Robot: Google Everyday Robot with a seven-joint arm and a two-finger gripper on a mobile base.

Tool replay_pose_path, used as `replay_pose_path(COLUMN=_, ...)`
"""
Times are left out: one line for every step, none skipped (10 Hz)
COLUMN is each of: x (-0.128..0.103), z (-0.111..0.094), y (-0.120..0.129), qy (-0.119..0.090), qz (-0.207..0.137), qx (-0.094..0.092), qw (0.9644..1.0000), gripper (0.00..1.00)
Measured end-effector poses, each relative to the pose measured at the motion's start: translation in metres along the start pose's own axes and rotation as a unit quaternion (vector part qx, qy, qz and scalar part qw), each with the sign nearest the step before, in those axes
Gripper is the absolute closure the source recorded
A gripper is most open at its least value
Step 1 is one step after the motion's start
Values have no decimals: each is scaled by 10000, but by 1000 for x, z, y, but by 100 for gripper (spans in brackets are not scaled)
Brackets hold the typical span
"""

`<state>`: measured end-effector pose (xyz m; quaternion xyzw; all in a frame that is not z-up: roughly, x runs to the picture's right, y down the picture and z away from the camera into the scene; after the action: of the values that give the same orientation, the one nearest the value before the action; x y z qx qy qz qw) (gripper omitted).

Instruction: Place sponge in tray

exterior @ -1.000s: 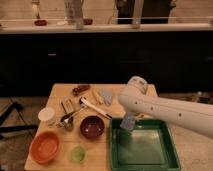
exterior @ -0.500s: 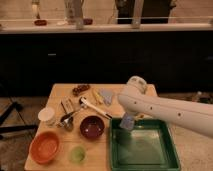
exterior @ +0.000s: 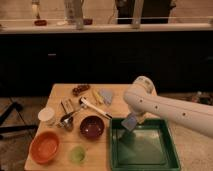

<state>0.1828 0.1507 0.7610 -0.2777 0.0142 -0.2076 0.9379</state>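
1. At the table's (exterior: 59,95) 8 o'clock corner: an orange bowl (exterior: 45,147), upright, near the front edge.
2. At 12 o'clock from the orange bowl: a white cup (exterior: 47,115), standing apart from it.
3. At 3 o'clock from the white cup: a metallic utensil (exterior: 66,121), with a small tan packet (exterior: 66,105) just beyond it at 12 o'clock.
4. At 3 o'clock from the orange bowl: a small pale green round item (exterior: 76,153); what it is cannot be told.
5. Towards the table's 12 o'clock edge: a dark reddish-brown item (exterior: 80,89), lying flat.
6. Near the table's centre: a maroon bowl (exterior: 92,127), upright, just beside the tray's left wall.
7. At 12 o'clock from the maroon bowl: a long white-handled utensil (exterior: 95,107), lying slantwise, with a flat blue-grey piece (exterior: 106,96) beyond it at 1 o'clock.
8. At the table's 4 o'clock quarter: a green tray (exterior: 150,148), shallow and square.
9. Over the tray's 11 o'clock corner: the gripper (exterior: 131,121), hanging below the white arm (exterior: 170,107), which reaches in from 3 o'clock. Its jaws appear clamped on the sponge (exterior: 129,123).
10. Sponge: a blue-grey block, tilted, held above the tray's floor near the back-left corner; whether it touches the tray cannot be told.
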Motion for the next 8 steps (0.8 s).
replay_pose_path(x=5, z=3, y=9, qy=-36, qz=366, qx=-56, qw=9993, gripper=100)
replay_pose_path(x=5, z=5, y=16, qy=-56, qz=527, qx=-108, qw=9985, gripper=100)
replay_pose_path(x=2, z=8, y=23, qy=-105, qz=644, qx=-139, qw=9978, gripper=100)
replay_pose_path(x=-1, z=12, y=28, qy=-146, qz=733, qx=-161, qw=9971, gripper=100)
replay_pose_path(x=-4, z=17, y=32, qy=-198, qz=817, qx=-190, qw=9963, gripper=100)
replay_pose_path(x=-8, z=25, y=36, qy=-258, qz=889, qx=-245, qw=9954, gripper=100)
replay_pose_path(x=-12, z=35, y=41, qy=-343, qz=1007, qx=-299, qw=9939, gripper=100)
replay_pose_path(x=-11, z=42, y=47, qy=-381, qz=1105, qx=-357, qw=9925, gripper=100)
